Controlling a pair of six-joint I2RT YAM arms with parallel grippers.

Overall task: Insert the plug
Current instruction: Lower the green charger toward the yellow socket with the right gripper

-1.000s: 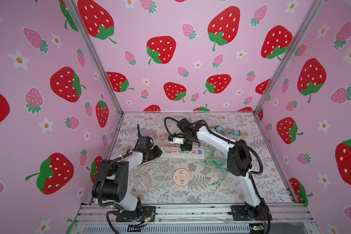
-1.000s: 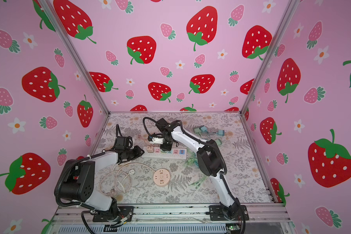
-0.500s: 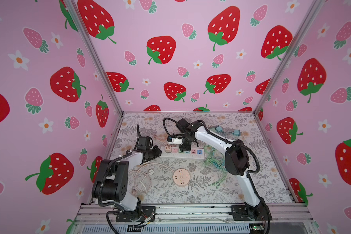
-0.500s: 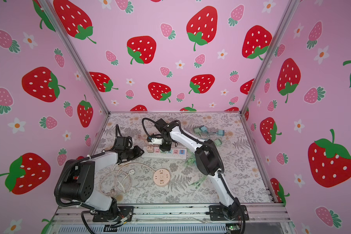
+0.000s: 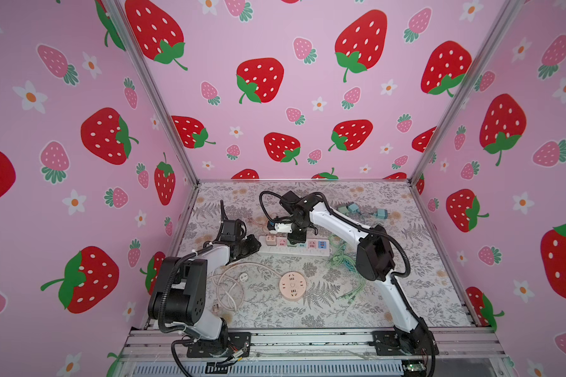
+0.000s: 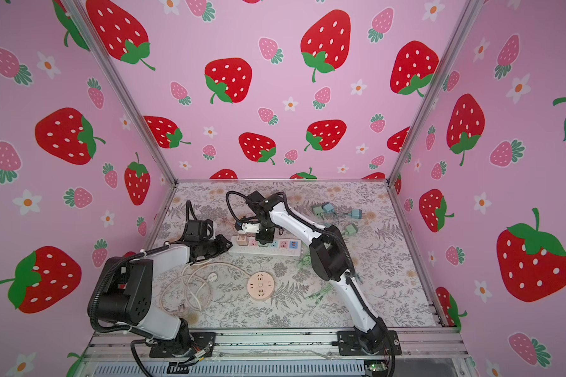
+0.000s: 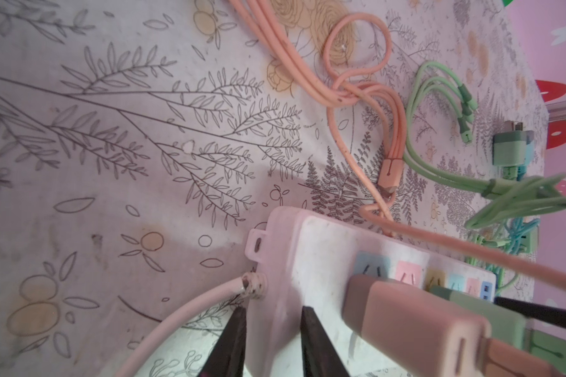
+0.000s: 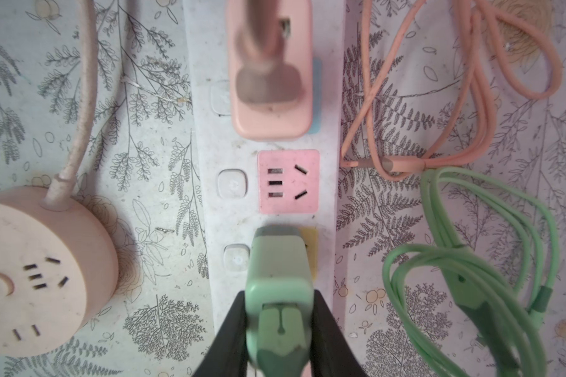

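A white power strip (image 5: 321, 253) (image 6: 290, 251) with coloured sockets lies across the middle of the floor in both top views. My right gripper (image 8: 279, 295) (image 5: 296, 240) is shut on a green plug (image 8: 278, 271) that stands over the strip's yellow socket (image 8: 310, 240); its prongs are hidden. Beside it the pink socket (image 8: 288, 181) is bare, and a pink plug (image 8: 270, 81) sits in the blue socket beyond. My left gripper (image 7: 273, 315) (image 5: 254, 243) is shut on the strip's cord end (image 7: 311, 254), one finger (image 7: 232, 339) on each side.
A round pink socket hub (image 5: 292, 284) (image 8: 40, 277) lies in front of the strip, with its loose white cord (image 5: 226, 287) near the left arm. Green cables (image 8: 471, 261) (image 5: 343, 264) and a peach cable (image 8: 438, 81) lie beside the strip. Small adapters (image 5: 366, 210) sit at the back right.
My right gripper with the green plug has shifted slightly left over the strip. The left gripper has stayed at the strip's end.
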